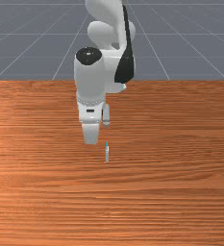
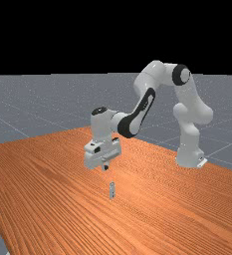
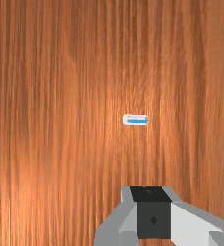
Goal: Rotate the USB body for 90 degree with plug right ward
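In the far view, starting from the left, the grey floor (image 2: 18, 97) lay beyond the orange-brown table (image 2: 28, 199), whose grain ran in fine dark lines. Next came the gripper (image 2: 104, 166), left of the middle, in the air and pointing down at the wood. I could not tell whether the fingers were wide apart or close together. Slightly to that view's right of the gripper, and lower, was the USB stick (image 2: 112, 191), standing upright on the table with its plug end at the top. Open air separated the two, so they were not touching. Farther right came the white and grey arm (image 2: 146, 102) with its black bands, bent high in the middle and running down to the base (image 2: 189, 157), which stood on the table near its edge. In the front view, again from the left, the gripper came first, coming down from the arm a little left of the middle. The stick stood near it, to that view's right and lower in the picture, with a touch of blue at its top. In the wrist view, the stick was seen from above: a small, narrow white outline with a blue strip inside, its longer side across the grain, apart from the gripper, with bare wood between them.
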`<action>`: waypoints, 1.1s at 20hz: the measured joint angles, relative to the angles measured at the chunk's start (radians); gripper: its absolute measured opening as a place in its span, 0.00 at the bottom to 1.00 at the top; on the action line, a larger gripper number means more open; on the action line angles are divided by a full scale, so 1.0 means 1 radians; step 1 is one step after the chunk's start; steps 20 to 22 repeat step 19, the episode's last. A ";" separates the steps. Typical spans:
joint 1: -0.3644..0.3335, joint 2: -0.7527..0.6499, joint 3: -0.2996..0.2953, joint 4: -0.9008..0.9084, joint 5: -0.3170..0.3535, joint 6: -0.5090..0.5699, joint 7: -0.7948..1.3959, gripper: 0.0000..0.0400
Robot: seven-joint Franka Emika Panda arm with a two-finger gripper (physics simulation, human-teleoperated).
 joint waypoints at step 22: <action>0.129 0.132 0.020 -0.035 0.014 0.189 0.199 0.00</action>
